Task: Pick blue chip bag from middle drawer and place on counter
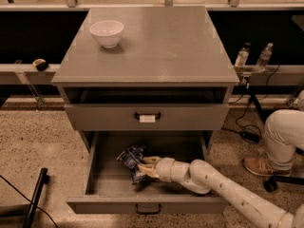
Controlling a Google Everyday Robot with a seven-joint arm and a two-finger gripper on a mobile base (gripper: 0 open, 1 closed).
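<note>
The blue chip bag [130, 156] lies crumpled in the open middle drawer [95, 204], left of its centre. My gripper [145, 167] reaches into the drawer from the lower right. Its fingers [151, 160] straddle the bag's right side and are closed on it. The bag is held just above the drawer floor. The counter [161, 42] is the grey cabinet top above.
A white bowl [107, 32] stands on the counter's back left. The drawer front with a white tag [147, 117] overhangs the open drawer. Two bottles [242, 56] stand at the right. A person's leg and shoe [282, 137] are at the right. A black pole [35, 196] is at the lower left.
</note>
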